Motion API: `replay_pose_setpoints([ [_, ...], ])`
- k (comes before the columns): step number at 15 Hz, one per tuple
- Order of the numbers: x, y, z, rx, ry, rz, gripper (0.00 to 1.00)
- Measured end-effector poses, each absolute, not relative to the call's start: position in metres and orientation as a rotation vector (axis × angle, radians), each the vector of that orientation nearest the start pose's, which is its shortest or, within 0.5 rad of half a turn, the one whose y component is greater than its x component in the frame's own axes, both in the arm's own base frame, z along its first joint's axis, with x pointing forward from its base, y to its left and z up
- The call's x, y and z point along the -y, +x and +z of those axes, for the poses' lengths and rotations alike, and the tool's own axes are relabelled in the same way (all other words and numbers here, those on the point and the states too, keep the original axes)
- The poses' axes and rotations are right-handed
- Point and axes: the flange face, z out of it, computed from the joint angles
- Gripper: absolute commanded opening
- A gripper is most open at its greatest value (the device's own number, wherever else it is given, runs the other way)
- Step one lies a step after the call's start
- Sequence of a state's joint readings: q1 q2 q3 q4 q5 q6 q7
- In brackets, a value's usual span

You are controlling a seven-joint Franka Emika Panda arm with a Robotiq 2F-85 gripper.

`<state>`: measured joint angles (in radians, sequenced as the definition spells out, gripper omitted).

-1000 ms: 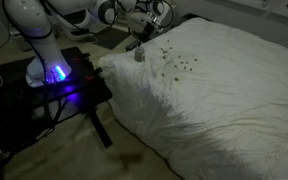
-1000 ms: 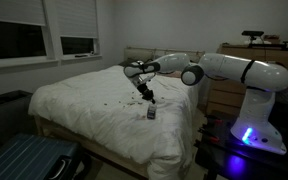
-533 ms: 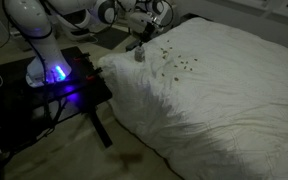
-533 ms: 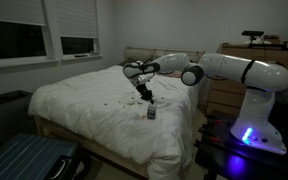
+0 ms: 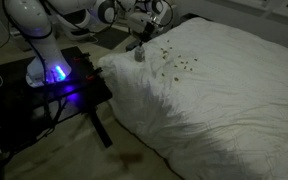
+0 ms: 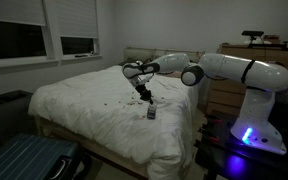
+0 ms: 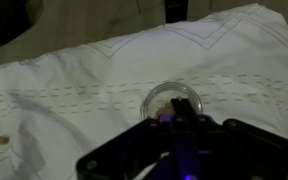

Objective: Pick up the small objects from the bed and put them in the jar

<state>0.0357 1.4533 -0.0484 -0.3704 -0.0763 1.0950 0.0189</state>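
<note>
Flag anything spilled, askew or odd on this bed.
Small dark bits lie scattered across the white bed like a spill, beside the jar. The jar itself stands upright near the bed's edge, just below the shut gripper. Nothing else stands out.

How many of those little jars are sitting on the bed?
1. The jar stands on the bed near its edge, just below the end effector; deep wrinkles might hide another.

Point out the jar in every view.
Exterior view: jar, upper middle, near the edge of the bed.
Exterior view: jar, centre, just below the gripper.
Wrist view: jar, centre, seen from above.
Shared landmark: the gripper, right by the jar in all three.
</note>
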Motion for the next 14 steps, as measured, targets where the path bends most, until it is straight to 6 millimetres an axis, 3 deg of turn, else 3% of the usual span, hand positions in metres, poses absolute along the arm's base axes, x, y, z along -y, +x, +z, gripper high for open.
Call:
replay_pose_setpoints([
  [6, -0.001, 0.711, 0.135, -0.025, -3.067, 1.162, 0.74],
  [7, -0.001, 0.711, 0.135, -0.025, -3.067, 1.162, 0.33],
  [9, -0.001, 0.711, 0.135, -0.025, -3.069, 1.157, 0.36],
  [13, 0.003, 0.719, 0.144, -0.040, -3.106, 1.087, 0.04],
  [14, 0.006, 0.722, 0.152, -0.048, -3.121, 1.057, 0.01],
])
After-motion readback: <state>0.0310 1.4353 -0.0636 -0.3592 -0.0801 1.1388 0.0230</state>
